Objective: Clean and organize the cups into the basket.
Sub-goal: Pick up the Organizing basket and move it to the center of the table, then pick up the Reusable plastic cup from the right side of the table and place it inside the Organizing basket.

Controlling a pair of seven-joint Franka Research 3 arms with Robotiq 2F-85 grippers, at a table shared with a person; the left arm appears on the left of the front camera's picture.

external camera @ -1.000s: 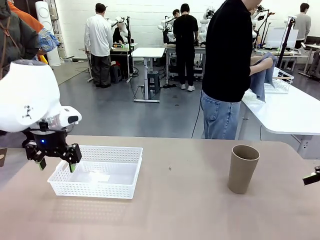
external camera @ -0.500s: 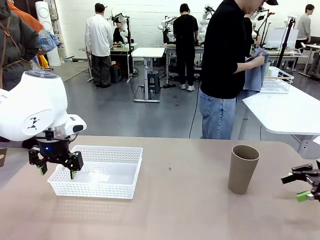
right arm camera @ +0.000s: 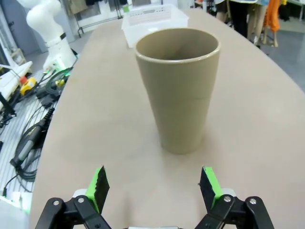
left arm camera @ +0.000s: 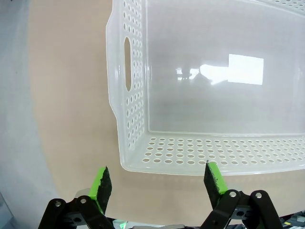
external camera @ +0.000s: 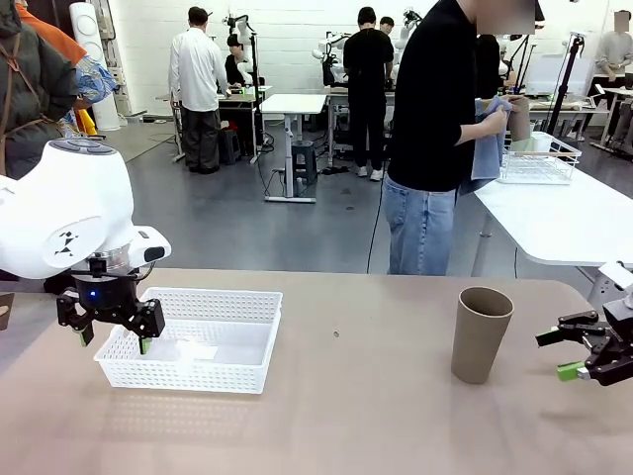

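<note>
Beige-brown cup (external camera: 482,333) stands upright before the spread right end effector (external camera: 556,354), while the left end effector (external camera: 114,339) hangs spread by the basket (external camera: 198,377)

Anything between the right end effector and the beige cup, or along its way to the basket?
Nothing visible. Bare table separates the open right end effector from the matte beige tapered cup, and the cup from the shallow white perforated plastic basket.

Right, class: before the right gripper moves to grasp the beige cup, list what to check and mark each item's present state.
1. Right gripper open: ok.
2. Beige cup upright, centred ahead of that gripper: ok.
3. Jaws either side of the cup: not ok, short of it.
4. Basket free to take a cup: ok.
5. Left gripper open, holding nothing: ok.
</note>
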